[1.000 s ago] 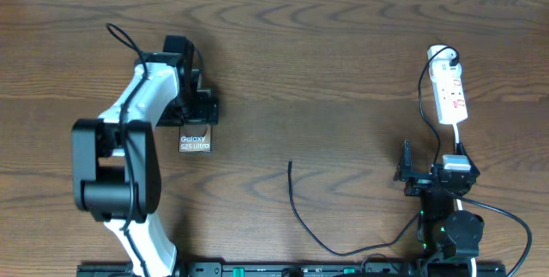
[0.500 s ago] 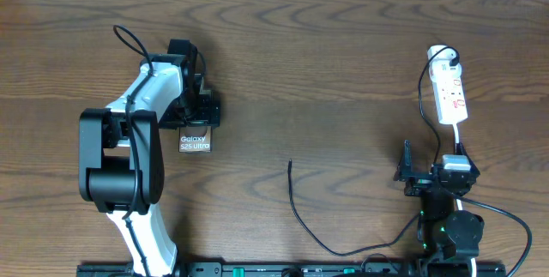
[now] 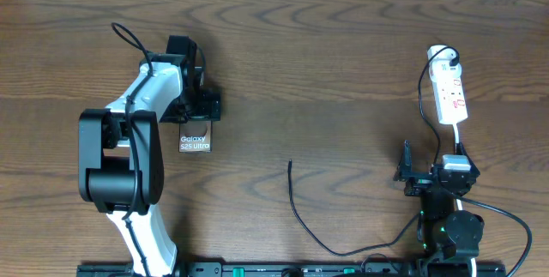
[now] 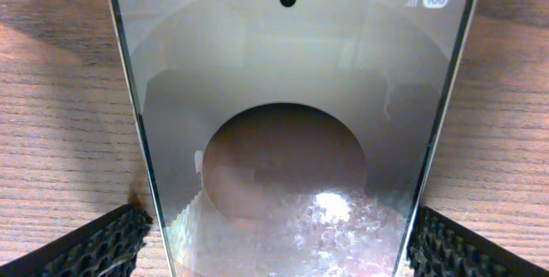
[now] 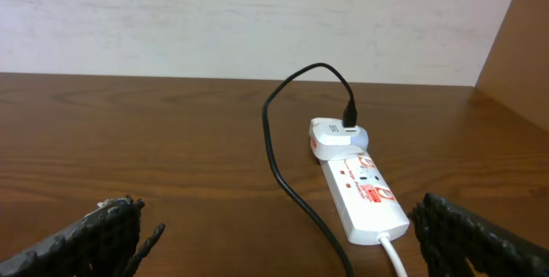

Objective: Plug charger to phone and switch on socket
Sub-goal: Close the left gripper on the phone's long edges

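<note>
The phone [image 3: 195, 142] lies flat on the wooden table, left of centre, its "Galaxy S25 Ultra" text showing. In the left wrist view the phone [image 4: 292, 97] fills the frame. My left gripper [image 3: 196, 110] covers its far half, with a finger against each long edge [image 4: 274, 225]. The charger [image 3: 296, 204], a thin black cable, lies loose mid-table with its tip [image 3: 290, 164] pointing away from me. The white socket [image 3: 450, 93] lies at the far right and also shows in the right wrist view [image 5: 364, 191]. My right gripper [image 3: 431, 164] is open and empty just short of it [image 5: 292, 243].
A white adapter [image 5: 334, 135] sits plugged into the socket's far end, and a black cable [image 5: 274, 140] loops from it toward me. The socket's white cord [image 5: 395, 251] runs back under my right arm. A pale wall stands behind the table.
My left arm's elbow has swung a little to the right while the gripper stays over the phone. The phone, charger, socket and right arm have not moved.
</note>
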Robot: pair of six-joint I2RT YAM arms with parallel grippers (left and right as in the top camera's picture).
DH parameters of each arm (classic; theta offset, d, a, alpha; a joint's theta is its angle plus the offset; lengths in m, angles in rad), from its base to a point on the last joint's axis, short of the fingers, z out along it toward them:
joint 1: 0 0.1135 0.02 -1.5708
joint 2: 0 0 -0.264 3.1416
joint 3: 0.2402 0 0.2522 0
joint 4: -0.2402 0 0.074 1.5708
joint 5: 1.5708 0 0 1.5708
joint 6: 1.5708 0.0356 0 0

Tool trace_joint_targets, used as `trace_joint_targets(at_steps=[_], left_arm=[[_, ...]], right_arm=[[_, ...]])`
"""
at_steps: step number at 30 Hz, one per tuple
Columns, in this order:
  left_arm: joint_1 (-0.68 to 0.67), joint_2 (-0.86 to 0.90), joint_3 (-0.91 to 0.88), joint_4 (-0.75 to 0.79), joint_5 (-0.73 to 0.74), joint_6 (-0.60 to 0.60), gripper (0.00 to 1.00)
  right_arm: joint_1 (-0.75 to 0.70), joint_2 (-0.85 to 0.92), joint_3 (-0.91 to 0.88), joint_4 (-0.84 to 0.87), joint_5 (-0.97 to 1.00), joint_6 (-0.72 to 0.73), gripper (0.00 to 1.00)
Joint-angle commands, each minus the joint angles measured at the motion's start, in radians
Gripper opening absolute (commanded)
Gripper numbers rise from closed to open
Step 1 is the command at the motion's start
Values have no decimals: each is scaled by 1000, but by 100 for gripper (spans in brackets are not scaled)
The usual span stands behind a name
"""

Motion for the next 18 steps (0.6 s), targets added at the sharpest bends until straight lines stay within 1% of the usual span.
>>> trace_joint_targets(at_steps=[1,6,18], left_arm=[[-2,26,-71,12,51,17,98],[-2,26,-92,19,74,26,98],[-2,26,-92,15,74,28,98]], right_arm=[[9,-5,-1,-4,8,-16,99],[9,-5,-1,-4,8,-16,99],[9,-5,-1,-4,8,-16,99]])
